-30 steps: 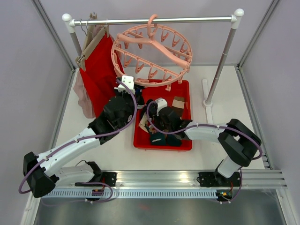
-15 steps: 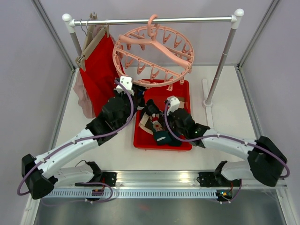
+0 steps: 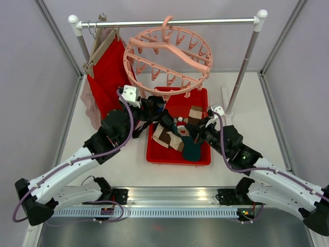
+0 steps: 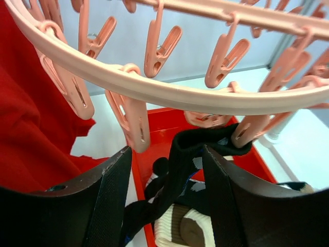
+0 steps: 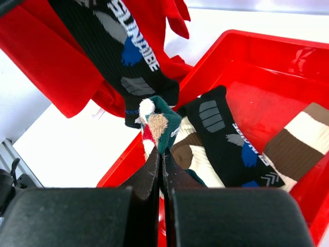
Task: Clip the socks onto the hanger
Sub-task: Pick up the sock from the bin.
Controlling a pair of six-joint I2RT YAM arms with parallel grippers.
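Note:
The pale-pink ring hanger (image 3: 169,91) hangs from the rail, its rim (image 4: 169,92) crossing the left wrist view with pegs dangling. One peg (image 4: 247,131) grips the cuff of a black sock (image 4: 187,154) with white markings, which hangs toward the tray. My left gripper (image 4: 165,154) stands open around that sock, its jaws well apart. My right gripper (image 5: 163,154) is shut on a dark teal sock (image 5: 164,121) with a red-white figure, lifted above the tray. From above, the left gripper (image 3: 157,105) is under the ring's front and the right gripper (image 3: 191,131) over the tray.
The red tray (image 3: 177,160) holds another black sock (image 5: 226,139) and brown-and-cream striped socks (image 5: 295,139). A red garment (image 3: 108,77) on a wooden hanger hangs at the left of the rail (image 3: 205,21). The rail's right post (image 3: 241,77) stands beside the tray.
My left jaws have opened, leaving the black sock on the peg. My right gripper shut on the teal sock and drew it up and to the right.

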